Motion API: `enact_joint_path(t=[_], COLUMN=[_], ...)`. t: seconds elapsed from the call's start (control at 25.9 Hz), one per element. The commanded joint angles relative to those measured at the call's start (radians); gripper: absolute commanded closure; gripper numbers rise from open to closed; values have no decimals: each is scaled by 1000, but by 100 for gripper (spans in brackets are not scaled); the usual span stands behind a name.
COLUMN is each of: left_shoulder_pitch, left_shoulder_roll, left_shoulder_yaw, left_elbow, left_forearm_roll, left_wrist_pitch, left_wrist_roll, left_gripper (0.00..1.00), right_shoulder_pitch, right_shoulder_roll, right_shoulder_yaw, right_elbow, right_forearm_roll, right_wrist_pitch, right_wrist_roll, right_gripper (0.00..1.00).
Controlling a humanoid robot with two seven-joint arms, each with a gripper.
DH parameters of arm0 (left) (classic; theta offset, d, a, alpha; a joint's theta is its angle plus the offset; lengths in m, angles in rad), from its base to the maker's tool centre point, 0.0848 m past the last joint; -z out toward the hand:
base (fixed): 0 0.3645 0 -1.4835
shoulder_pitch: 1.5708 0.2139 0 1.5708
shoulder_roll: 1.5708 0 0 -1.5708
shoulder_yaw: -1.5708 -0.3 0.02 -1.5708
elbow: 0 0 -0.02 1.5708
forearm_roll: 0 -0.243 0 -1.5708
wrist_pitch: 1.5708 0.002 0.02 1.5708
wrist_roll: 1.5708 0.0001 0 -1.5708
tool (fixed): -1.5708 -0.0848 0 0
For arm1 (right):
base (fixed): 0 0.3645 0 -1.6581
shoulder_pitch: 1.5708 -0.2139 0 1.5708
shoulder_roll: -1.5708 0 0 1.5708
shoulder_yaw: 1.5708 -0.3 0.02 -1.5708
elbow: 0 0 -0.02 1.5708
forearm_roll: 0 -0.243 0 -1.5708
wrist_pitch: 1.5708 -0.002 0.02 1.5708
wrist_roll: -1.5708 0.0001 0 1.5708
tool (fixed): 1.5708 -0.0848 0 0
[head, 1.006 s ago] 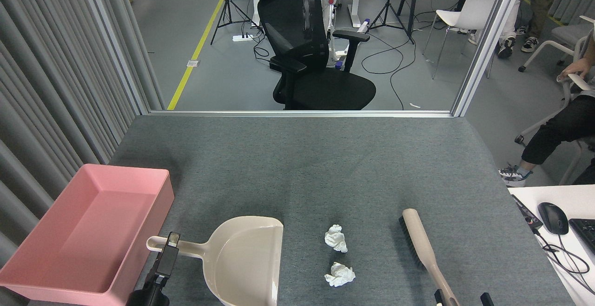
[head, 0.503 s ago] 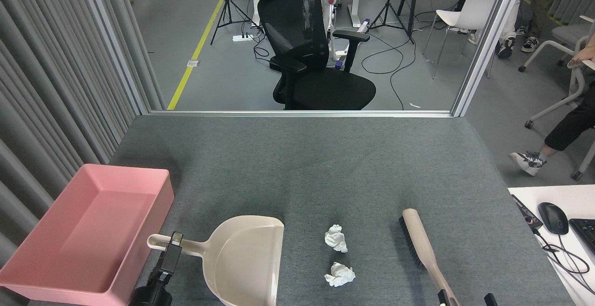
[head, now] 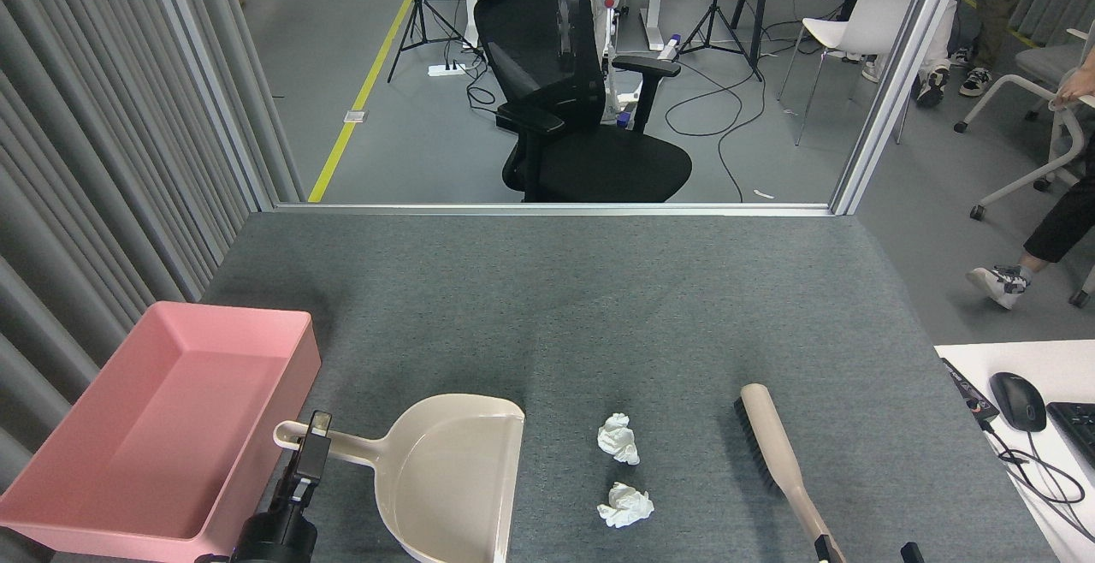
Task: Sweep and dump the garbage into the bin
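**Q:** Head view: what lies where?

**A:** On the grey felt-covered desk, two small crumpled white tissue-paper wads sit near the front edge, the farther wad just behind the nearer wad, apart from each other. To their left lies the beige plastic dustpan, its open lip facing them; to their right, the beige brush with black bristles. The large shallow pink plastic tub stands at the far left, with nothing visible inside it.

**Q:** And the grippers?

**A:** The left gripper is at the dustpan's long handle; it is dark and seen end-on, so whether its jaws pinch the handle cannot be told. The right gripper barely shows at the bottom edge beside the brush handle; its jaws appear spread, not yet on the brush.

**Q:** How is the step in hand done well?

**A:** Judged from this layout, both tools need firm holds first. The dustpan's lip should stay flat on the desk, and the brush should come in from the right of both wads, sweeping leftward in one low stroke so neither rolls past the lip.
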Motion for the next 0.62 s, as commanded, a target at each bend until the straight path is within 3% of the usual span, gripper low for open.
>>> enact_joint_path(t=[0.0,0.12,0.43,0.58], left_shoulder_pitch=[5,8,7,7], left_shoulder_roll=[0,-3,-6,-4], left_shoulder_yaw=[-5,-6,-6,-6], left_elbow=[2,3,14,11], left_forearm_roll=[0,0,-2,3], left_wrist_pitch=[-20,-39,-62,-62], left_wrist_roll=[-1,1,1,-11], left_gripper=[59,70,79,87], right_shoulder_pitch=[0,0,0,0], right_shoulder_roll=[0,0,2,2], right_shoulder_yaw=[-2,-3,-3,-3], right_elbow=[0,0,0,0], right_forearm_roll=[0,0,0,0], right_wrist_pitch=[0,0,0,0], right_wrist_roll=[0,0,0,0], right_gripper=[1,1,1,1])
